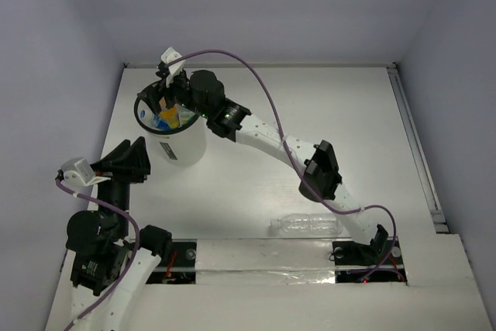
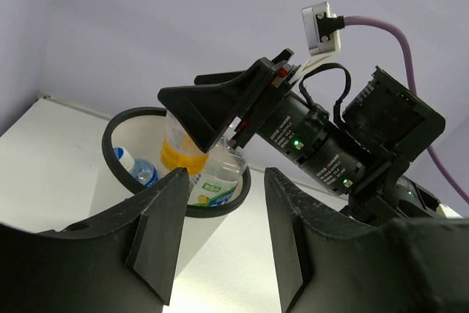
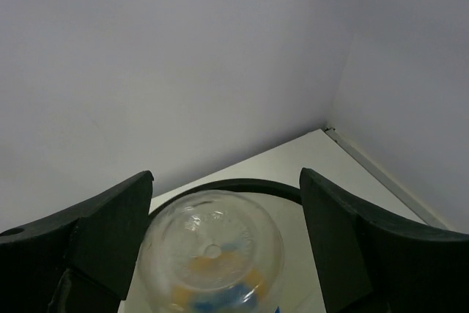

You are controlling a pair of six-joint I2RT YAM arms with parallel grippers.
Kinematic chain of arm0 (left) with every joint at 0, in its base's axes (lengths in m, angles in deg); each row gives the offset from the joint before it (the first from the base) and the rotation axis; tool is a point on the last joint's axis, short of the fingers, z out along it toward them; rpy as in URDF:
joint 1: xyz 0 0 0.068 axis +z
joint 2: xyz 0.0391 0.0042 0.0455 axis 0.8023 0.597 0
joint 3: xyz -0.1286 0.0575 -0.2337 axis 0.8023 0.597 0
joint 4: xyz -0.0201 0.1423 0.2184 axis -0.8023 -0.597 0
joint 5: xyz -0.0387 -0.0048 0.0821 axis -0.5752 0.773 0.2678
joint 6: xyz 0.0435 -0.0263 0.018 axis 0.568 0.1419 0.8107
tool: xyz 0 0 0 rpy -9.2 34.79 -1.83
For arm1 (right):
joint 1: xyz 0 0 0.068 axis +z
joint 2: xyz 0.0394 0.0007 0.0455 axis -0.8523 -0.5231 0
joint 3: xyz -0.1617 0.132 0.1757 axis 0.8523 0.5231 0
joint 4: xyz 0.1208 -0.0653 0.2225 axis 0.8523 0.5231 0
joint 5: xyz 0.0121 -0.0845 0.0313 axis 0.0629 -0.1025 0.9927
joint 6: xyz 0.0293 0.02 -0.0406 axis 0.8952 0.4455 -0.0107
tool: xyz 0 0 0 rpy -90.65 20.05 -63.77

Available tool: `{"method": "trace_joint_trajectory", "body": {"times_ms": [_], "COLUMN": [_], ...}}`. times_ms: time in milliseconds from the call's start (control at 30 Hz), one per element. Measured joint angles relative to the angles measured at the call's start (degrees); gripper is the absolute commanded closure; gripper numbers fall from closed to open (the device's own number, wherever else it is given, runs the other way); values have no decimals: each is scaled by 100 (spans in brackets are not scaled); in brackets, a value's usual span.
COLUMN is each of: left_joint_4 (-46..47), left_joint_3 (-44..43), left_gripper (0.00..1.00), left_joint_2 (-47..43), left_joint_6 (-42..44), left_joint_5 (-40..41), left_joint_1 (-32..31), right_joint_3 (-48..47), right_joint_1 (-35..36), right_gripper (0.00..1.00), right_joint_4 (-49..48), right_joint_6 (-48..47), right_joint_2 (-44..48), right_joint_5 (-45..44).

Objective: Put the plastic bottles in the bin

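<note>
The white bin (image 1: 184, 145) with a black rim stands at the far left and holds several bottles. In the left wrist view I see a blue-capped bottle (image 2: 136, 169), an orange-labelled one (image 2: 180, 153) and a green-labelled one (image 2: 217, 182) inside it. My right gripper (image 1: 164, 92) hangs over the bin's mouth and is open. A clear bottle's base (image 3: 212, 251) sits between its fingers without touching them, inside the rim (image 3: 264, 185). My left gripper (image 1: 133, 149) is open and empty, just left of the bin. One clear bottle (image 1: 307, 225) lies on the table near the right arm's base.
The side walls stand close behind and left of the bin. A raised strip (image 1: 415, 145) runs along the table's right edge. The right arm (image 1: 279, 149) stretches diagonally across the middle of the table.
</note>
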Motion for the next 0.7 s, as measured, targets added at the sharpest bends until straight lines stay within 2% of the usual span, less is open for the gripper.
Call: {"method": "trace_joint_trajectory", "body": {"times_ms": [100, 333, 500, 600, 700], "left_joint_4": [0, 2, 24, 98, 199], "left_joint_3": [0, 2, 2, 2, -22], "left_gripper": [57, 57, 56, 56, 58], "left_joint_2": [15, 46, 122, 234, 505], "left_joint_6": [-2, -7, -31, -42, -46], "left_joint_5": [-13, -46, -195, -457, -907], "left_joint_1": [15, 28, 28, 28, 31], "right_joint_3": [79, 278, 984, 1882, 2927], "right_joint_1": [11, 11, 11, 11, 11], "right_gripper": [10, 10, 12, 23, 62], "right_joint_4": [-15, 33, 7, -238, -649], "right_joint_6": [-101, -212, -105, 44, 227], "right_joint_2": [2, 55, 686, 1519, 2581], "right_joint_5": [-61, -153, -160, -153, -170]}}
